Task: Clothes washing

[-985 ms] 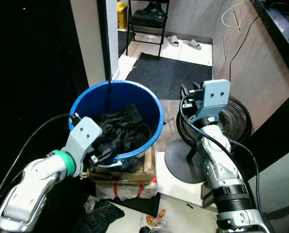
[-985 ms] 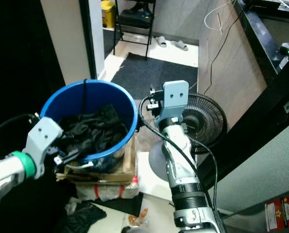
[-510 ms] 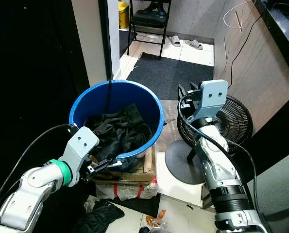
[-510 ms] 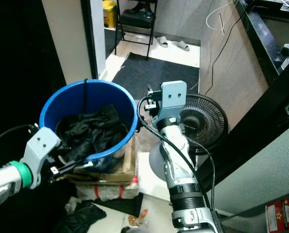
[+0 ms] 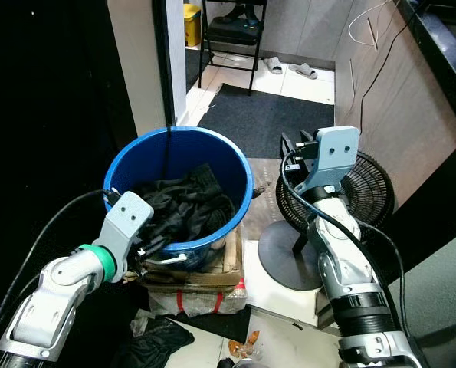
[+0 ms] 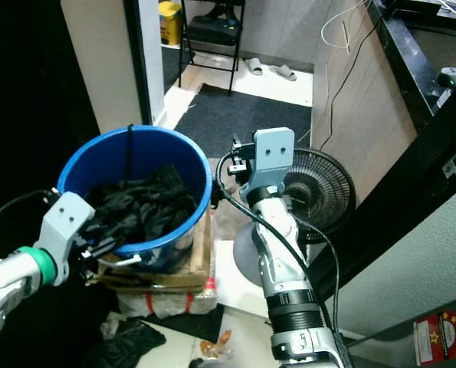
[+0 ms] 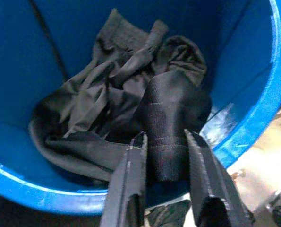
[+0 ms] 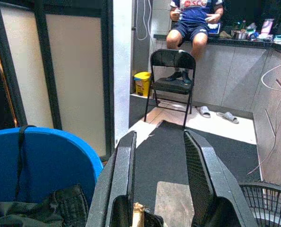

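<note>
— Down in the bucket (image 5: 235,165), what have we got?
— Dark clothes (image 7: 131,109), crumpled in a heap at the bottom. None of them has been lifted out, so I judge the washing has hardly begun.
— And the left gripper (image 7: 164,156)?
— It hangs at the near rim, pointing in. The wrist view shows its fingers (image 7: 131,189) parted, with a fold of black cloth between the tips. I cannot tell whether they touch it; they are not clamped on it.
— The right gripper (image 8: 159,179)?
— Raised to the right of the bucket, fingers apart, holding nothing. Beyond it a person (image 8: 193,19) sits on a counter behind a chair (image 8: 173,71).
— Anything else nearby?
— A fan (image 5: 365,192) stands on the floor to the right, and another dark garment (image 5: 155,345) lies on the floor below the bucket.
— So what remains?
— Nearly everything, I reckon: gripping the clothes, lifting them, and carrying them to a washer I do not see.
</note>
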Available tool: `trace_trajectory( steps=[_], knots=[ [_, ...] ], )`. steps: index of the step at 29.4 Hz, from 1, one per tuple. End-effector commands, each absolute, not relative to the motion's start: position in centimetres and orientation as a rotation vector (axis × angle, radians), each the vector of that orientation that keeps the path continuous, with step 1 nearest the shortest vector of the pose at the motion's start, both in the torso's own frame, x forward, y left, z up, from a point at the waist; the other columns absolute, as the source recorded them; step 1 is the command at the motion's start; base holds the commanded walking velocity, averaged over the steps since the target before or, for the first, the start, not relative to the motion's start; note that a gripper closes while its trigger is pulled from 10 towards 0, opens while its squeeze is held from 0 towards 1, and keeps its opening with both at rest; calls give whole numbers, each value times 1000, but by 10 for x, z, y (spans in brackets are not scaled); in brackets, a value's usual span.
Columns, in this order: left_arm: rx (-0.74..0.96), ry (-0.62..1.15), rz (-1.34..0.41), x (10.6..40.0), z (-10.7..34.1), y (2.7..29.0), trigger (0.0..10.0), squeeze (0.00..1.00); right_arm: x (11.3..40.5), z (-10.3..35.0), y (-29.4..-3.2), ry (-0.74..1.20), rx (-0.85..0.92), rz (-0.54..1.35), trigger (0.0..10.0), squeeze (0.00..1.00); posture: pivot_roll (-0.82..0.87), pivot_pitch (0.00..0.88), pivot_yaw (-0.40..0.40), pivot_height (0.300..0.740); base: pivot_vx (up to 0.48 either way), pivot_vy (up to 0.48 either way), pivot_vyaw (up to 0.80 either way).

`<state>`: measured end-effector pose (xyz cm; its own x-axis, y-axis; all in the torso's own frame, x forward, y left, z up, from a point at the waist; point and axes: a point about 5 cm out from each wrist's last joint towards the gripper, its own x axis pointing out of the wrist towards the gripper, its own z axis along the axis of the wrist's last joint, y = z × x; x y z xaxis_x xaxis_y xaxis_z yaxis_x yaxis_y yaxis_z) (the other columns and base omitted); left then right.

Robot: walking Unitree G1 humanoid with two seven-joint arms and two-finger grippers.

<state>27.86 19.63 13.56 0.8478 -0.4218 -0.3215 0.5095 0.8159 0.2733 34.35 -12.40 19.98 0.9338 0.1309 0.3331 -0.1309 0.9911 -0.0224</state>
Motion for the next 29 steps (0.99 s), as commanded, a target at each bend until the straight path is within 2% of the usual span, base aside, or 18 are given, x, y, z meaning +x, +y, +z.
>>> trace_trajectory(
  steps=[1, 9, 13, 15, 16, 17, 18, 19, 20, 22, 26, 27, 29],
  knots=[
    [360, 256, -491, 279, 133, 198, 0, 0, 344, 199, -126, -340, -3, 129, 10000, 0, 17, 41, -20, 740, 0, 0, 0],
    [381, 210, -453, 284, 137, 198, 0, 0, 343, 198, -127, -337, -1, 123, 10000, 0, 16, 48, -15, 740, 0, 0, 0],
    [357, 74, -382, 294, 161, 194, 0, 0, 342, 198, -127, -339, 4, 121, 10000, 0, 17, 49, -15, 740, 0, 0, 0],
    [357, 74, -382, 294, 161, 194, 0, 0, 342, 198, -127, -339, 4, 121, 10000, 0, 17, 49, -15, 740, 0, 0, 0],
    [270, -143, -306, 305, 207, 183, 2235, 0, 343, 202, -126, -350, 11, 121, 10000, 0, 19, 47, -20, 740, 0, 0, 0],
    [270, -143, -306, 305, 207, 183, 2235, 0, 343, 202, -126, -350, 11, 121, 10000, 0, 19, 47, -20, 740, 0, 0, 0],
    [238, -233, -293, 307, 227, 178, 10000, 0, 343, 205, -126, -357, 16, 121, 10000, 0, 19, 47, -20, 740, 0, 0, 0],
    [238, -233, -293, 307, 227, 178, 10000, 0, 343, 205, -126, -357, 16, 121, 10000, 0, 19, 47, -20, 740, 0, 0, 0],
    [207, -324, -296, 307, 250, 171, 10000, 0, 343, 207, -125, -365, 19, 121, 10000, 0, 17, 45, -22, 740, 0, 0, 0],
    [207, -324, -296, 307, 250, 171, 10000, 0, 343, 207, -125, -365, 19, 121, 10000, 0, 17, 45, -22, 740, 0, 0, 0],
    [110, -682, -319, 303, 338, 143, 10000, 0, 345, 212, -125, -382, 25, 121, 10000, 0, 13, 40, -26, 740, 0, 0, 0],
    [110, -682, -319, 303, 338, 143, 10000, 0, 345, 212, -125, -382, 25, 121, 10000, 0, 13, 40, -26, 740, 0, 0, 0],
    [65, -829, -274, 298, 370, 140, 10000, 0, 345, 212, -125, -383, 26, 120, 10000, 0, 10, 38, -29, 740, 0, 0, 0]
  ],
)
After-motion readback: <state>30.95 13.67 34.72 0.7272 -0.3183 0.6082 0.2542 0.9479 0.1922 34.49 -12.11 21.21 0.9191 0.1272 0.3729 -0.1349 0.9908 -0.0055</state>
